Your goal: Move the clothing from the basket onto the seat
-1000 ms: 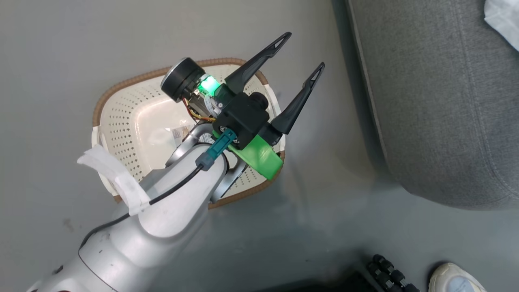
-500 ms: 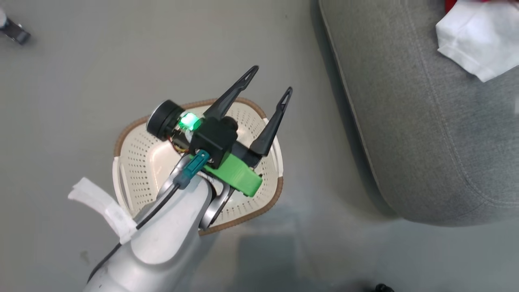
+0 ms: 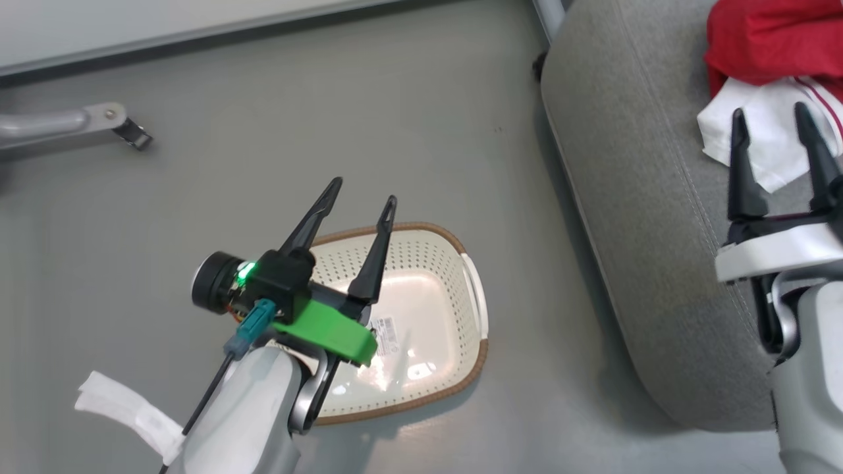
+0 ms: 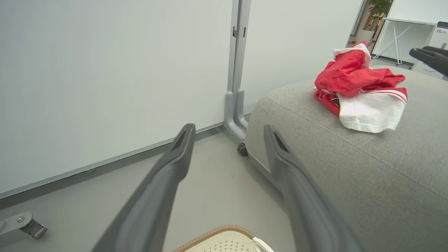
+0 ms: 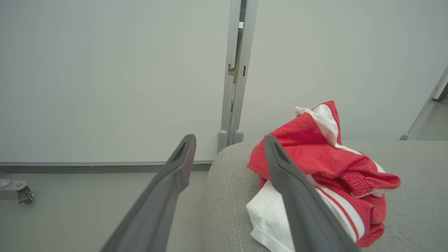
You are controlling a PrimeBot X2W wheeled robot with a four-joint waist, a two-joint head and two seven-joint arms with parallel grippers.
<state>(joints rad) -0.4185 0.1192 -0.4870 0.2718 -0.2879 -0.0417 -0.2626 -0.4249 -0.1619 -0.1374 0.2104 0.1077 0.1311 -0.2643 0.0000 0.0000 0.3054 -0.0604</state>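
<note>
Since earlier frame head camera has swung; left gripper now hangs over basket's left half instead of its seat-side edge, and right gripper has come into view. Left fingers spread wide, holding nothing, tips just past basket's far rim. Right fingers equally wide, empty, well right of basket above seat, tips near clothing. Clothing: red-and-white heap on seat, far right of basket. Basket on floor beside seat, bottom bare, label showing.
</note>
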